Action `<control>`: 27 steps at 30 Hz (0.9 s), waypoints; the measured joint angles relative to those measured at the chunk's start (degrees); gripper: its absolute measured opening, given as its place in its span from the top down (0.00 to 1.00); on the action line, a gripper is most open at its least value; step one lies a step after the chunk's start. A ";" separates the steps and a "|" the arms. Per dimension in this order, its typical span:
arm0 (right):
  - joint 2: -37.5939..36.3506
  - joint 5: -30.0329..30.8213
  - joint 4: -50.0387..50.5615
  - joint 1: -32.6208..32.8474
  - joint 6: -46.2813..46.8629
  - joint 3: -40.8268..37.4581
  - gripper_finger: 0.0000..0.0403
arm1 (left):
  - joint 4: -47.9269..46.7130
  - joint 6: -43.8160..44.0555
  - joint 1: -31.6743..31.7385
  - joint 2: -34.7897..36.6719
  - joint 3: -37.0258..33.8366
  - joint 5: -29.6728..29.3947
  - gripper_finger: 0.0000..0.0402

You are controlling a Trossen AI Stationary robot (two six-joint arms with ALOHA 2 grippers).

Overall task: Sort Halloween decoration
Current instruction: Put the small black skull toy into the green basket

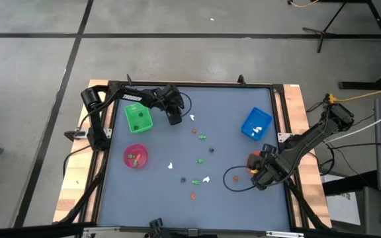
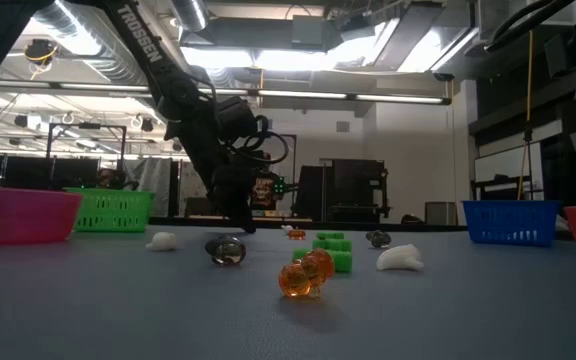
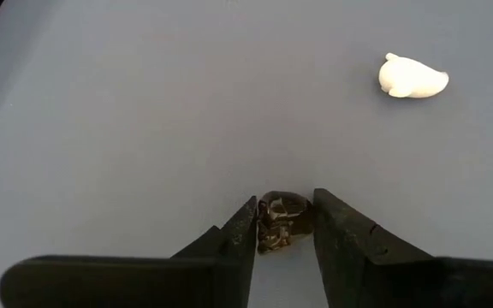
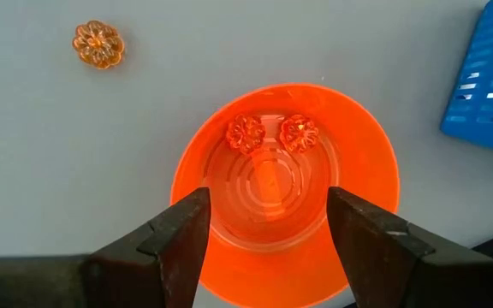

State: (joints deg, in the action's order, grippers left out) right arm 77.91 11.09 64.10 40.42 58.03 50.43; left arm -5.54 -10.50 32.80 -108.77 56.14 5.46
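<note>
Lab or workshop: exposed ceiling ducts (image 2: 78, 60), strip lights, equipment racks (image 2: 353, 190) (concrete floor).

Glossy translucent orange bowl (image 4: 285, 184); matt table (image 4: 24, 154)

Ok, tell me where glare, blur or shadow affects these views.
Low view: bright ceiling lights glare behind the left arm, leaving it a dark silhouette; the near orange figure looks soft. Left wrist view: even light, with the dark figure shadowed between the fingers. Right wrist view: the orange bowl glows, evenly lit.
</note>
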 joint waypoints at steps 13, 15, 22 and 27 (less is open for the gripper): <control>0.00 0.00 0.00 0.00 0.01 0.00 0.42 | -0.02 -0.02 0.02 -0.02 -0.04 -0.05 0.80; 0.00 0.00 -0.01 0.00 -0.01 0.00 0.42 | -0.02 0.00 0.02 -0.02 -0.04 -0.07 0.80; 0.00 0.00 -0.02 0.00 0.00 0.00 0.42 | -0.03 0.00 0.02 0.02 -0.05 -0.05 0.82; 0.00 -0.01 -0.01 0.00 -0.01 0.00 0.42 | -0.24 -0.02 0.04 1.05 -0.15 -0.12 0.83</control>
State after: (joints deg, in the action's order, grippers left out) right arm 77.91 11.08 64.09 40.42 58.02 50.43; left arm -5.79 -10.52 32.84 -107.72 55.98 5.34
